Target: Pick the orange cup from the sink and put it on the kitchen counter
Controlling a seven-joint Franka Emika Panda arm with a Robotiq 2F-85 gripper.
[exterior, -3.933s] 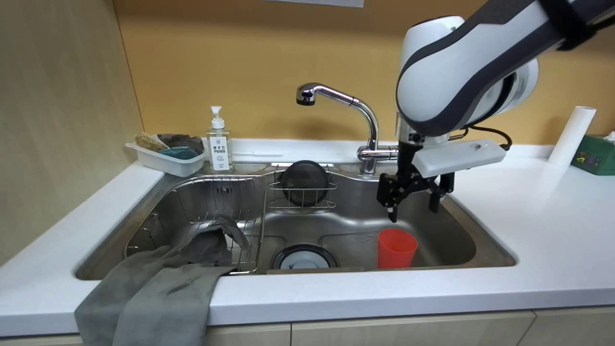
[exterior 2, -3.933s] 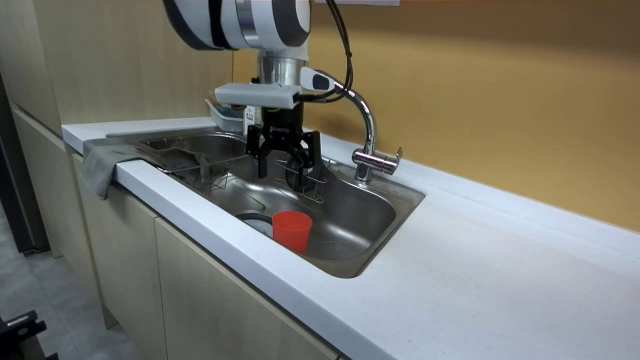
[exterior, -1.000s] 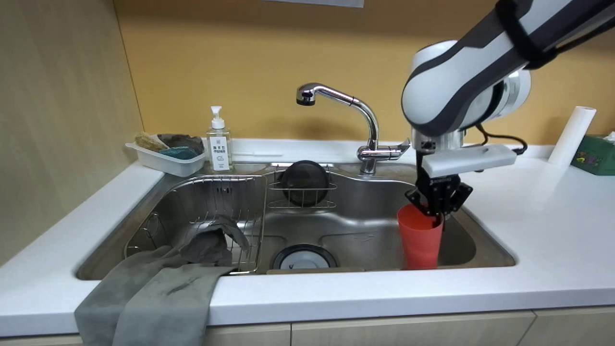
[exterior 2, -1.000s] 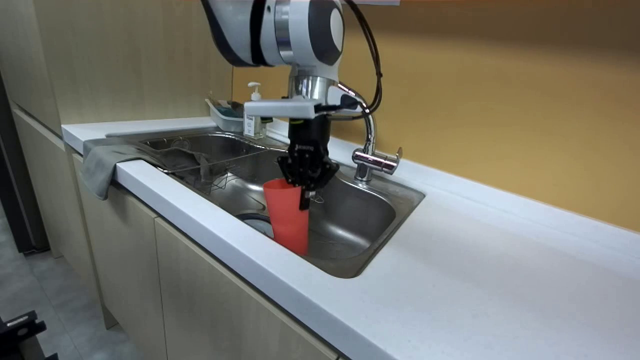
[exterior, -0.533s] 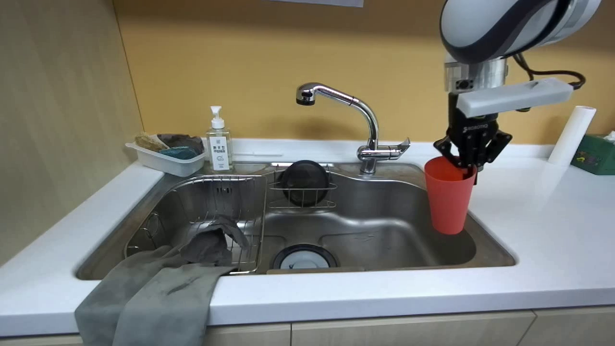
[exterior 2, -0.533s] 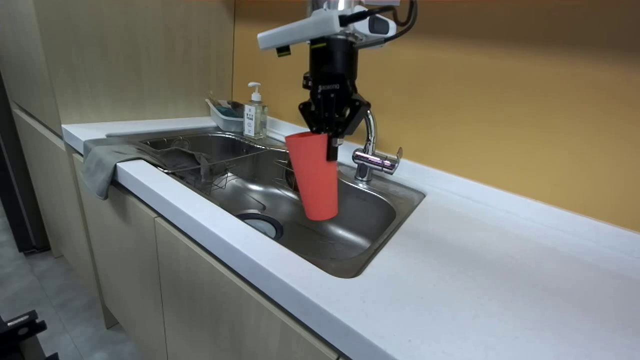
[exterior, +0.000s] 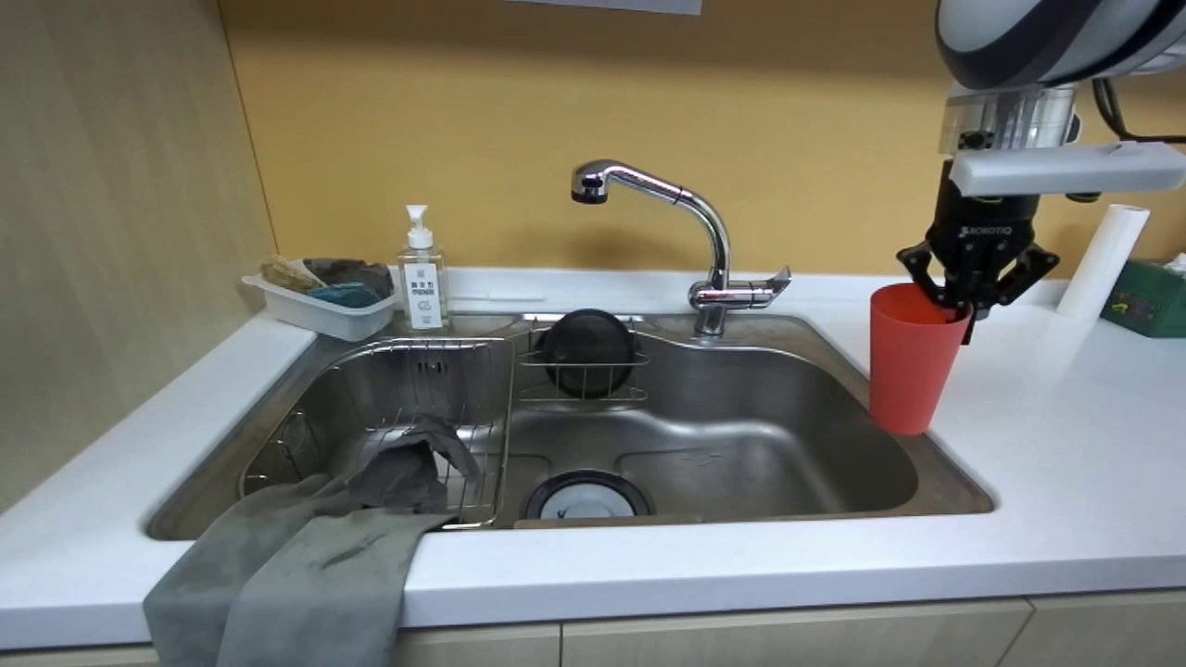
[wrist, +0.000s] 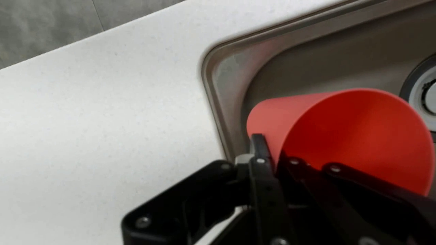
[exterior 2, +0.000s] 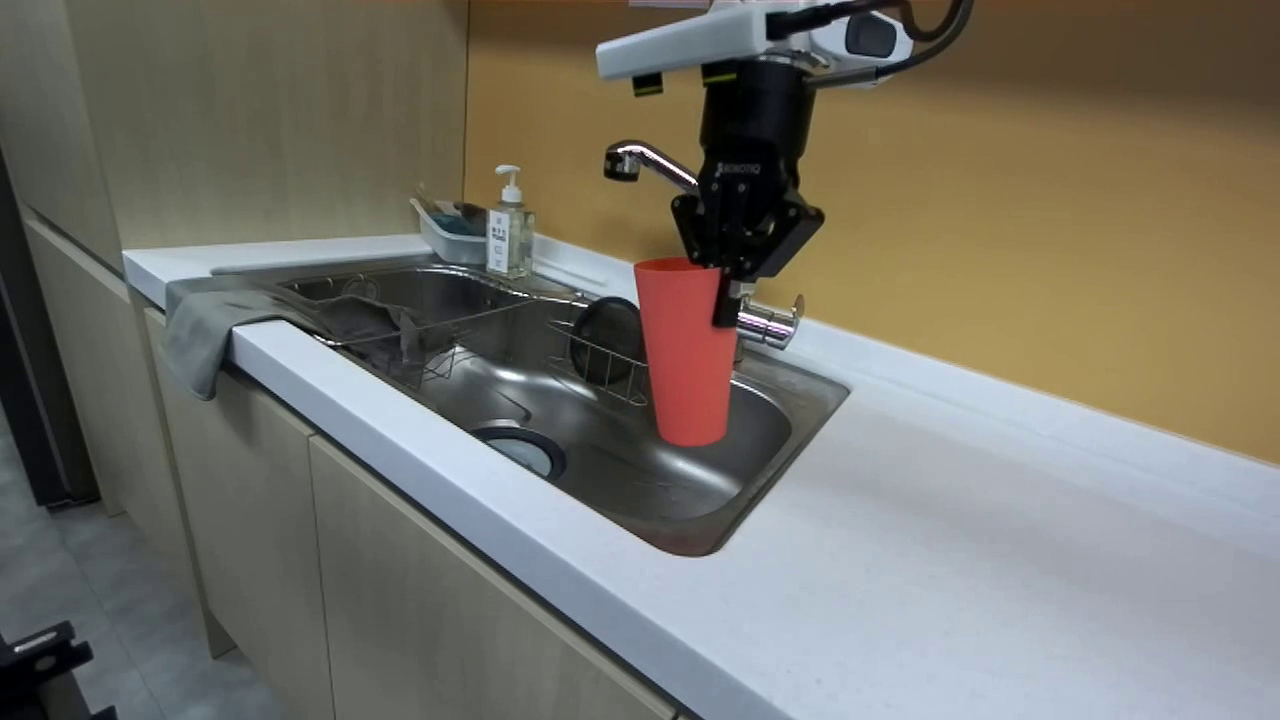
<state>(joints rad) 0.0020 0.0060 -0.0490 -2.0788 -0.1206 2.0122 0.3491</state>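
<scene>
The orange cup (exterior: 913,371) hangs in the air, slightly tilted, mouth up. My gripper (exterior: 965,324) is shut on its rim, with one finger inside the wall and the other outside. In an exterior view, the cup's base overlaps the end rim of the sink (exterior: 954,491). Seen from another angle, the cup (exterior 2: 690,370) still appears over the basin, and the gripper (exterior 2: 728,300) grips its upper edge. The wrist view looks into the mouth of the cup (wrist: 368,136); the inner fingertip is hidden there. Beside the sink spreads the white kitchen counter (exterior 2: 950,520).
A chrome faucet (exterior: 713,241) rises behind the basin. Along the back stand a soap bottle (exterior: 424,287) and a white tray (exterior: 334,320). A grey cloth (exterior: 324,556) drapes over the front edge. Further along the counter are a paper roll (exterior: 1103,264) and green box (exterior: 1144,301).
Earliest, the open gripper was above the cup standing in the sink. It has since shut on the rim, lifted the cup, and carried it toward the counter beside the sink.
</scene>
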